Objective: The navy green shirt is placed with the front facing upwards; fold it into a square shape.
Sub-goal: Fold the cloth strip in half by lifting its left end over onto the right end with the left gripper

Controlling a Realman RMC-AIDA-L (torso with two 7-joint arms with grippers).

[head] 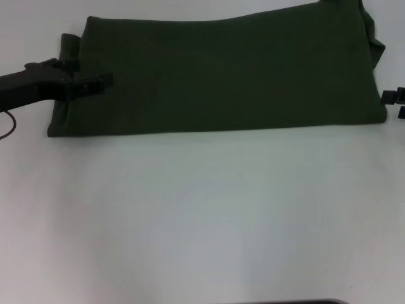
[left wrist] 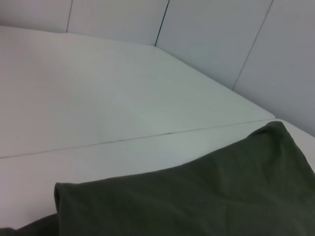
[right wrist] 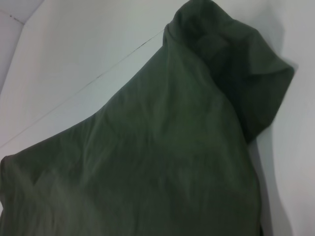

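Observation:
The navy green shirt (head: pixel 221 76) lies folded into a long band across the far part of the white table (head: pixel 202 215), its plain dark fabric facing up; no lettering or collar shows. A small flap sticks out at its left end. My left gripper (head: pixel 88 73) reaches in from the left over that end, open, with its fingers spread above the fabric's edge. Only black bits of my right gripper (head: pixel 393 101) show at the picture's right border, just beside the shirt's right end. The left wrist view shows a folded shirt edge (left wrist: pixel 197 201), and the right wrist view shows a bunched shirt corner (right wrist: pixel 236 78).
White wall panels (left wrist: pixel 211 34) stand behind the table. A thin seam (left wrist: pixel 123 139) runs across the tabletop beyond the shirt. A dark object's edge (head: pixel 316 301) shows at the table's near rim.

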